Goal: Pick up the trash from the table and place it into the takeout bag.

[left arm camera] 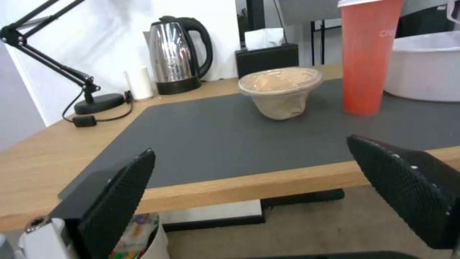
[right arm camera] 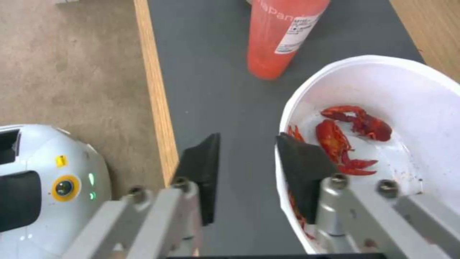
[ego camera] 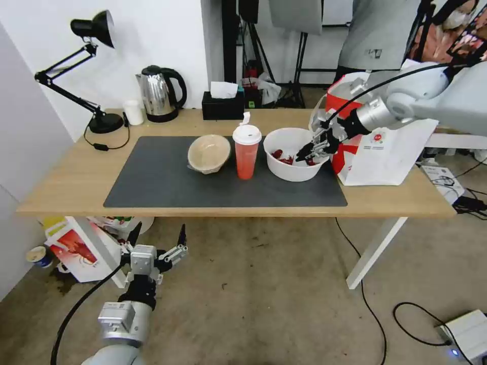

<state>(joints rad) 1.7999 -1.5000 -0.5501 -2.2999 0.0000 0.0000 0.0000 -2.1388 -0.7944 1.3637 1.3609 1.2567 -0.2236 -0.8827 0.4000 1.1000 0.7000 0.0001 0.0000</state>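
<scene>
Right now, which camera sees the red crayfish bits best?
The right wrist view: it looks straight down into the white bowl at the crayfish scraps. The head view shows them small; the left wrist view sees just the bowl's outer wall.

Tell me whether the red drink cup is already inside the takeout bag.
No: in the head view the red drink cup stands upright on the mat between the two bowls, apart from the takeout bag.
</scene>
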